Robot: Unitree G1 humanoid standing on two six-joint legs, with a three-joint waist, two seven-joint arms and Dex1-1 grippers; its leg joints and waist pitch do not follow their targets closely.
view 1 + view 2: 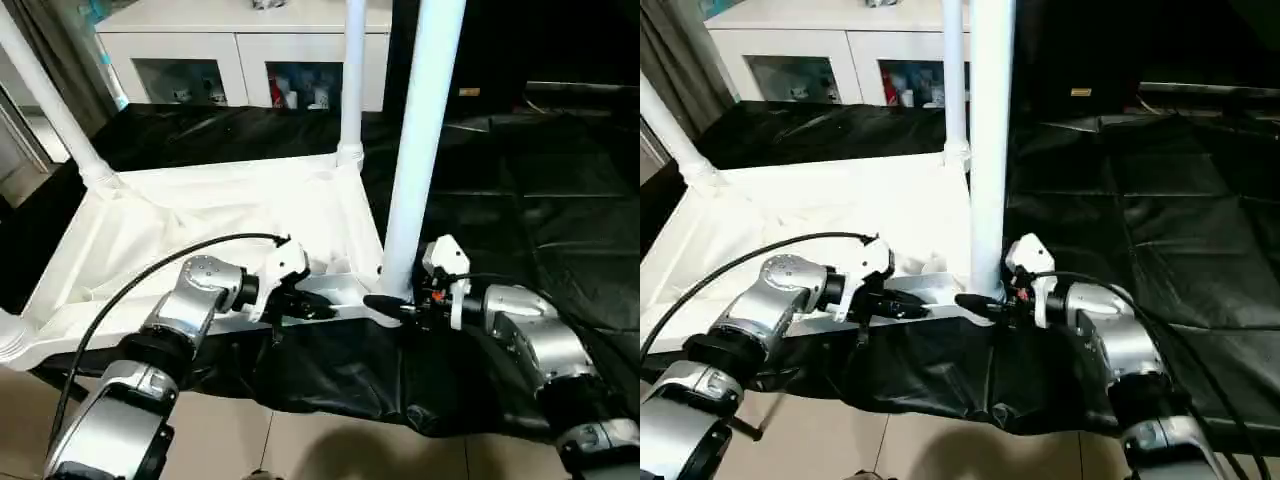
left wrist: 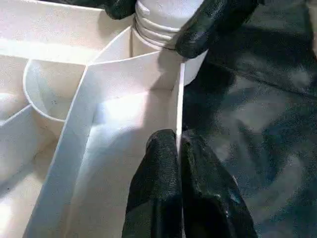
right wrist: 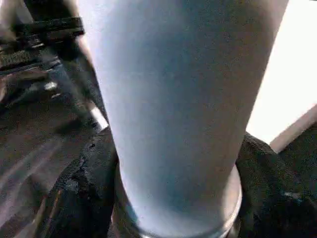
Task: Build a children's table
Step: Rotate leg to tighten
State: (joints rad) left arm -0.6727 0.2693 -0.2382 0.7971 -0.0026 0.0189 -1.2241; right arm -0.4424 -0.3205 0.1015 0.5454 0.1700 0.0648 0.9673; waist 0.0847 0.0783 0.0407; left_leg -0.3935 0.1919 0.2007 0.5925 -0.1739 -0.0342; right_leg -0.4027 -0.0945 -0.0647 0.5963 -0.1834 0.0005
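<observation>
- The left pincer (image 1: 318,309) is pressed together on the thin near rim of the children's table (image 1: 200,215), as is seen in the left wrist view, where the two black fingers (image 2: 163,198) pinch the wall from either side.
- The right pincer (image 1: 388,304) is clamped round the base of the near leg (image 1: 420,130), one finger on each side of the tube just above its socket.
- The table is laid upside down on the black-covered worktop (image 1: 560,200), ribbed underside upward; the near leg and a far leg (image 1: 352,80) stand upright in their corner sockets, and a third leg (image 1: 50,100) leans out at the far left corner.
- The moulded plastic is judged light and fairly stiff, though smooth and likely slippery; the long legs would give leverage, so hold is best taken low, close to the socket.
- The near rim lies at the worktop's front edge, over the tiled floor (image 1: 330,450).
- Open room is found to the right over the black cover; a white cabinet (image 1: 240,60) stands behind.
</observation>
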